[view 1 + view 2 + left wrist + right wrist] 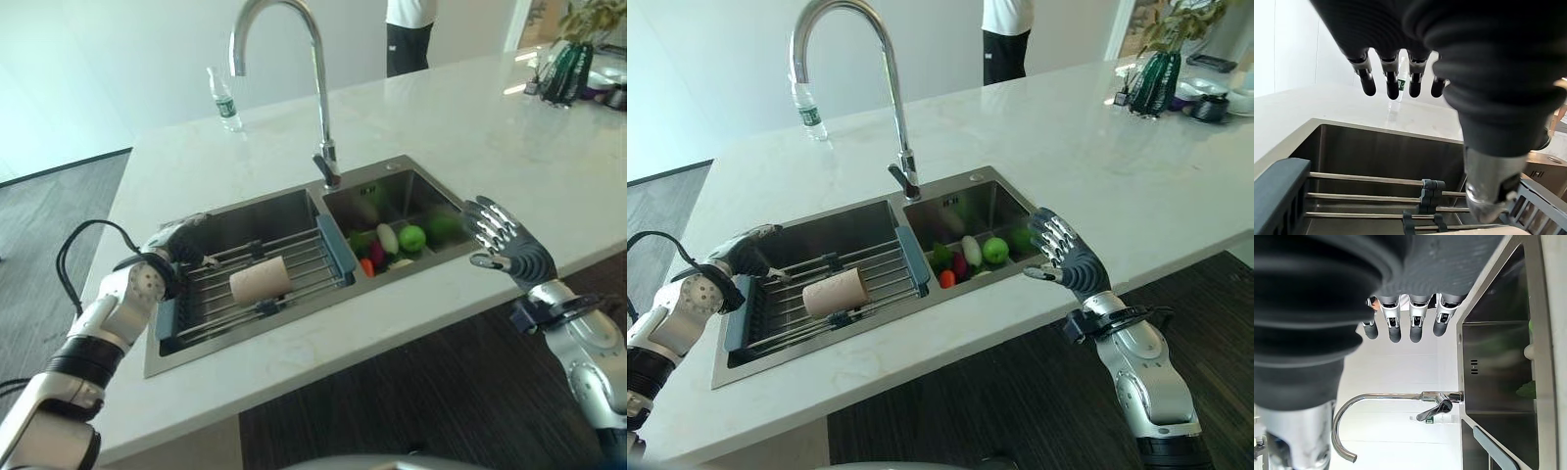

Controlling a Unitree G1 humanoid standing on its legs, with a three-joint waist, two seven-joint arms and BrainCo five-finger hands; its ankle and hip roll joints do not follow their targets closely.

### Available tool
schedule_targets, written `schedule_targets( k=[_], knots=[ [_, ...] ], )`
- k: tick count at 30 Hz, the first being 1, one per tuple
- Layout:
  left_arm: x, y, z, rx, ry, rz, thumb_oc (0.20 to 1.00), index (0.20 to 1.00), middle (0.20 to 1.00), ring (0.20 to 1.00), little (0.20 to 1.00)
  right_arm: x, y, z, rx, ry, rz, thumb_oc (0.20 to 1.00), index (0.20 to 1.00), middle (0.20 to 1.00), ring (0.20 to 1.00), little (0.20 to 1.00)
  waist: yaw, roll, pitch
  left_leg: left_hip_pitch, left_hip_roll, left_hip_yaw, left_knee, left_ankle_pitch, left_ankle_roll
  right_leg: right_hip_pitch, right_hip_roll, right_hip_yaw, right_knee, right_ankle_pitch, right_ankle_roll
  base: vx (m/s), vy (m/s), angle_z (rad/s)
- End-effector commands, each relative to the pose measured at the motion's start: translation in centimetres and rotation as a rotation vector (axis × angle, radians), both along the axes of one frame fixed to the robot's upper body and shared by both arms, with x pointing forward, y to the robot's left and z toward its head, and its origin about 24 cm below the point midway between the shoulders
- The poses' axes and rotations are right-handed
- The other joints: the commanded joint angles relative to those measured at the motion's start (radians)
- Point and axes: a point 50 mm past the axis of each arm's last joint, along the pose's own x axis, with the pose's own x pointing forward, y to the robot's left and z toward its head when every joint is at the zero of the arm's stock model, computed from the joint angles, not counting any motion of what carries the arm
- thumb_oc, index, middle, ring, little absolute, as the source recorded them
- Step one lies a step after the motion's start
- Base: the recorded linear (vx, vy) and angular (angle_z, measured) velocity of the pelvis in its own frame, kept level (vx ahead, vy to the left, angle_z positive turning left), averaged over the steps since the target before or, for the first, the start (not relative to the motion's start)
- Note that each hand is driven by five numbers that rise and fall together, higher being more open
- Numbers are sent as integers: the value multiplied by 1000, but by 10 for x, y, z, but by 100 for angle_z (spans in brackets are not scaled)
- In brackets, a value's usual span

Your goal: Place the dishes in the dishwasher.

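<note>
A beige cup (261,281) lies on its side on a wire rack (299,257) with blue-grey ends, set across the sink's left basin. My left hand (176,240) hovers over the rack's left end, a short way left of the cup. Its fingers (1391,73) are straight and hold nothing. My right hand (505,240) is raised over the counter just right of the right basin (402,201). It is open and spread, fingers (1400,318) straight, touching nothing.
The right basin holds a green apple (412,237) and other fruit and vegetables. A tall curved faucet (318,88) rises behind the divider. A plastic bottle (224,98) stands on the white counter behind. A person (409,34) stands beyond; a plant (568,69) sits far right.
</note>
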Motion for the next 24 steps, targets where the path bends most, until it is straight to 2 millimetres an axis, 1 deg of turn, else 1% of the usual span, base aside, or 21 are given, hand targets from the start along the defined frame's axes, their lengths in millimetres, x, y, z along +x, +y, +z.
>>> schedule_targets(
  k=[1, 7, 12, 19, 24],
  knots=[
    [20, 3, 49, 63, -147, -8, 1000, 1000, 1000, 1000, 1000, 10, 6, 41, -26, -185, 56, 1000, 1000, 1000, 1000, 1000, 17, 4, 17, 64, 54, 26, 5, -85, -35, 22, -25, -30, 6, -61, 59, 44, 8, -5],
    [22, 1, 30, 10, -71, 19, 1000, 1000, 1000, 1000, 1000, 10, 7, 41, -46, -182, 61, 1000, 1000, 1000, 1000, 1000, 3, 3, 18, 66, 52, 42, 5, -88, -31, 15, -21, -16, 6, -61, 59, 11, 6, -10],
    [17, -2, 11, -9, -20, 17, 1000, 1000, 1000, 1000, 1000, 8, 4, 41, -50, -189, 56, 1000, 1000, 1000, 1000, 1000, -2, -2, 17, 70, 53, 48, 5, -91, -28, 12, -18, -9, 6, -62, 57, -5, -7, -6],
    [17, -13, -1, -27, 13, 1, 1000, 1000, 1000, 1000, 1000, 9, 6, 41, -50, -192, 53, 1000, 1000, 1000, 1000, 1000, 0, -8, 15, 71, 55, 49, 5, -89, -27, 13, -13, -7, 6, -62, 55, -6, -4, -3],
    [16, -15, -9, -27, 31, 19, 1000, 1000, 1000, 1000, 1000, 9, 5, 41, -52, -195, 46, 1000, 1000, 1000, 1000, 1000, -1, -12, 15, 73, 57, 51, 5, -89, -27, 13, -11, -6, 6, -63, 53, 0, 0, 0]
  ],
)
